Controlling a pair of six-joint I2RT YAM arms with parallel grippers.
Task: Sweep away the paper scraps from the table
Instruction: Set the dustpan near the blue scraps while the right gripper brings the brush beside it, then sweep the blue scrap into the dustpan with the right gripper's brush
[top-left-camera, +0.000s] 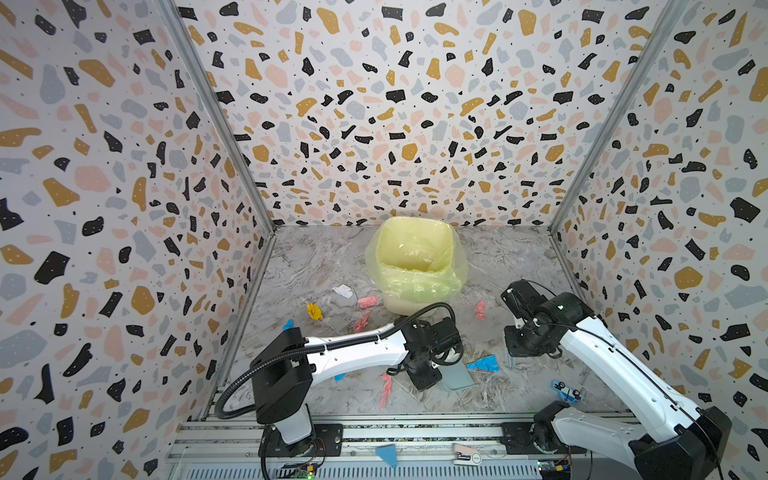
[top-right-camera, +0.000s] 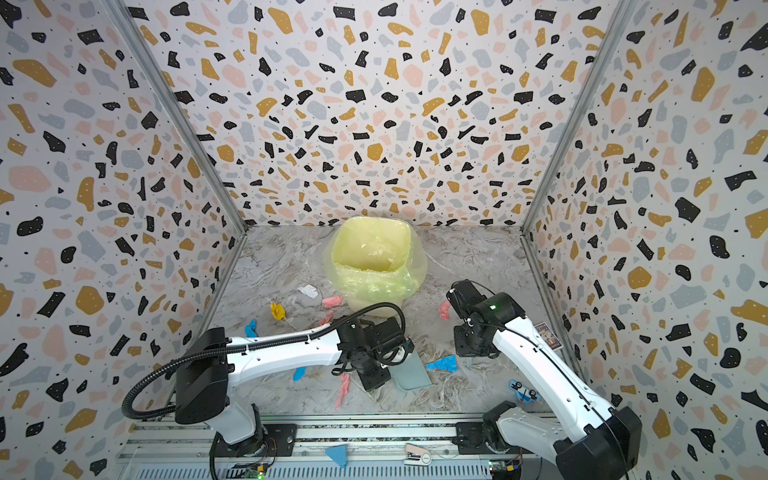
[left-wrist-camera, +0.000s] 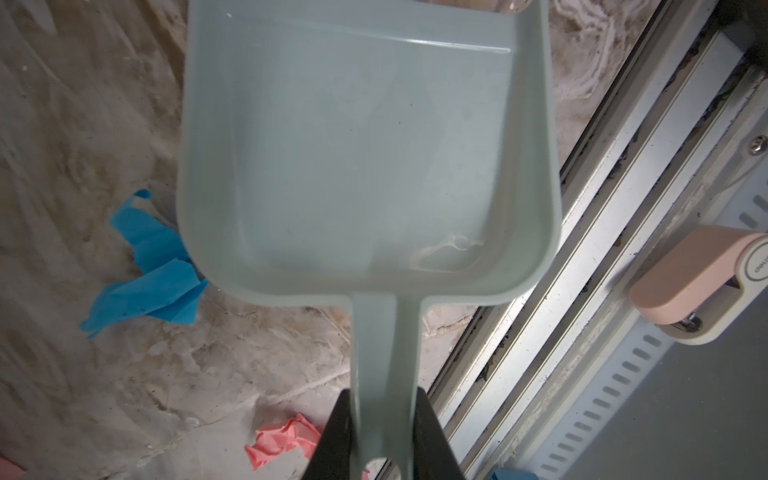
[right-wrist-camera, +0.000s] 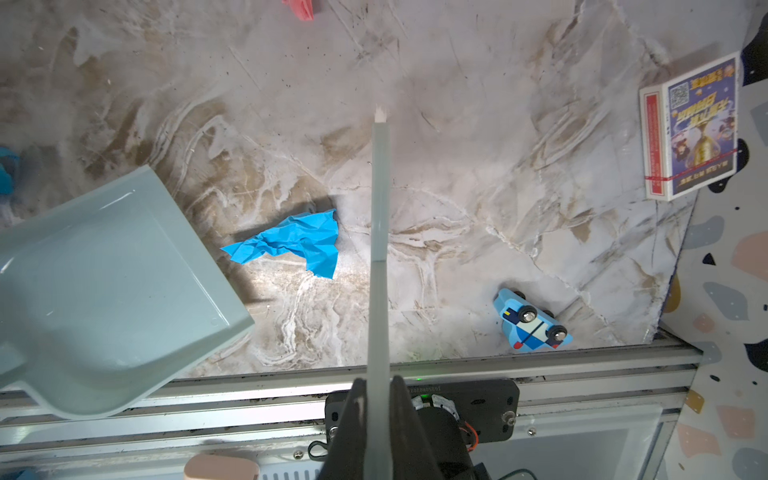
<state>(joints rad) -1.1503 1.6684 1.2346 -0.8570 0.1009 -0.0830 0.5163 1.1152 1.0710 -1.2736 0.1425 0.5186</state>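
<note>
Clamping the dustpan (left-wrist-camera: 353, 145) by its handle, the left gripper (left-wrist-camera: 380, 415) holds the empty pan just beside a blue scrap (right-wrist-camera: 295, 241). The right gripper (right-wrist-camera: 379, 399) pinches a thin brush (right-wrist-camera: 380, 187) on that scrap's far side. The other paper scraps (top-left-camera: 385, 390) lie scattered over the table (right-wrist-camera: 478, 124) and the bin (top-left-camera: 411, 249) looks empty, so sweeping seems barely begun.

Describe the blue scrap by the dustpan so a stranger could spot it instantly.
From the yellow-lined bin at the back of the marble table, come toward the near edge to the pale green dustpan. The scrap lies just right of it, before the thin brush. It is the biggest bright blue crumpled piece on the table; the nearby blue toy car has wheels.
</note>
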